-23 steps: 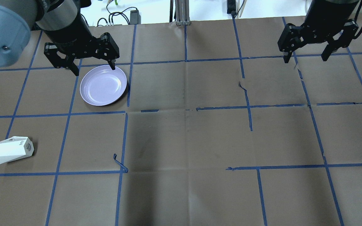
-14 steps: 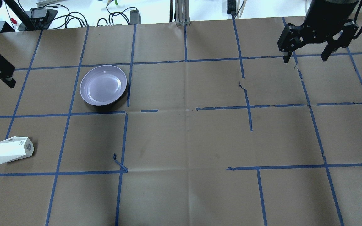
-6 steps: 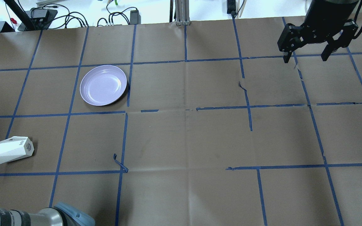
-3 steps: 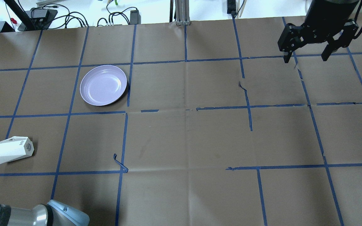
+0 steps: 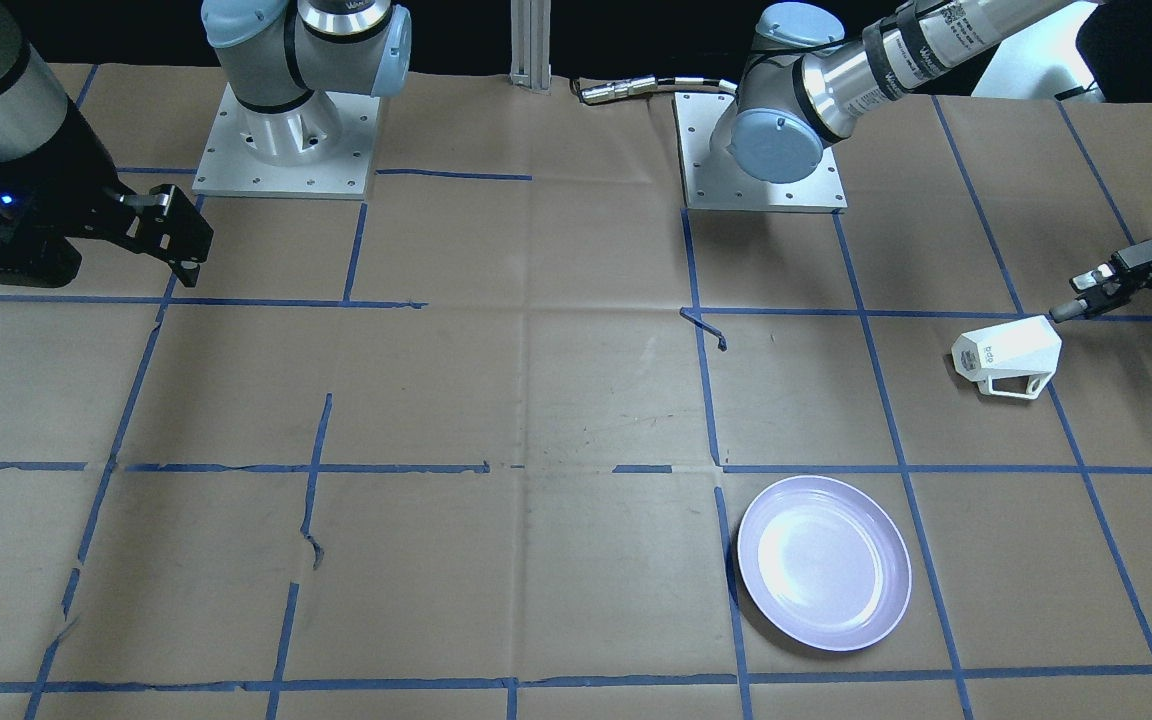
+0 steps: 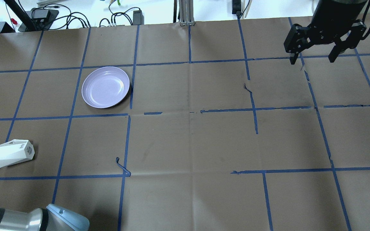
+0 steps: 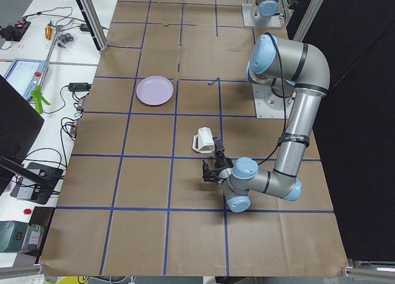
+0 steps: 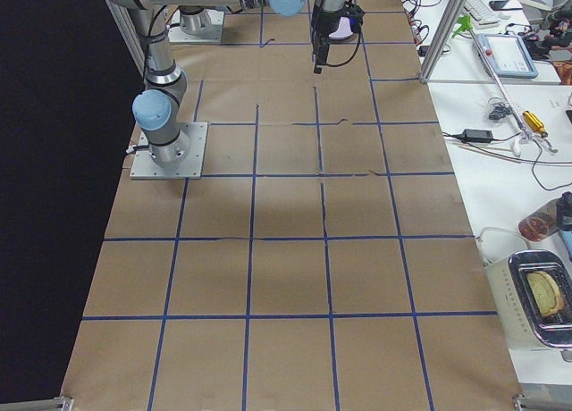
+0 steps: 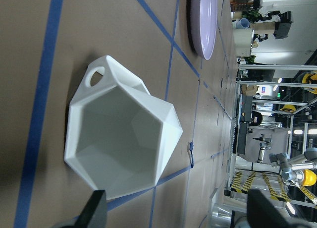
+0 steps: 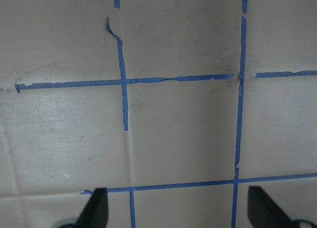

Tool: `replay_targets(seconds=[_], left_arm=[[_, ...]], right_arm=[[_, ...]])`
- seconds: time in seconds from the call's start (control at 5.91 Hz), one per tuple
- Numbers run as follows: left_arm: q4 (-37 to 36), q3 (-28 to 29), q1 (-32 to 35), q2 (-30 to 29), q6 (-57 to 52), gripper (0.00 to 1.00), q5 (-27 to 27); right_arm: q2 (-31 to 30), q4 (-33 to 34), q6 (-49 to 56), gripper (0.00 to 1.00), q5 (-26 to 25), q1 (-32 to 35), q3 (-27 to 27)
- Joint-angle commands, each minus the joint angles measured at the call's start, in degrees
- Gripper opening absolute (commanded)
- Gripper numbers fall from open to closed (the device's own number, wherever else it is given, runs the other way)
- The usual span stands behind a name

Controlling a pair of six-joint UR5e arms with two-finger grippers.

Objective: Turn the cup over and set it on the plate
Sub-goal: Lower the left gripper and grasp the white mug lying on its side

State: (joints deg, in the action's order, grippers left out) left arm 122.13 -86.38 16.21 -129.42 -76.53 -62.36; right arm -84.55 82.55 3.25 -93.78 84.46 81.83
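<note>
While cup (image 5: 1006,350) lies sideways | left gripper (image 5: 1072,299) faces its mouth, spread wide, empty

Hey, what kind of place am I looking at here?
Probably a robotics lab or test cell: the left arm and right arm are bolted to a table papered in brown with a blue tape grid, and a side bench holds cables and tools.
</note>
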Motion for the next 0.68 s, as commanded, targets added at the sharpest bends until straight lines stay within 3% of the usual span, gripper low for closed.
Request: replay_targets(seconds=[0.0,0.34,0.51], left_arm=[[2.7,0.3,0.0,-1.9,-1.3,0.99,1.1],[4.3,0.3,0.7,-2.8,-2.7,0.99,4.2],[4.3,0.3,0.6,-2.9,-2.6,0.84,5.0]], right_arm=[[0.0,0.1,0.0,1.00,0.0,0.0,0.0],[0.0,0.0,0.0,1.00,0.0,0.0,0.0],[0.0,0.0,0.0,1.00,0.0,0.0,0.0]])
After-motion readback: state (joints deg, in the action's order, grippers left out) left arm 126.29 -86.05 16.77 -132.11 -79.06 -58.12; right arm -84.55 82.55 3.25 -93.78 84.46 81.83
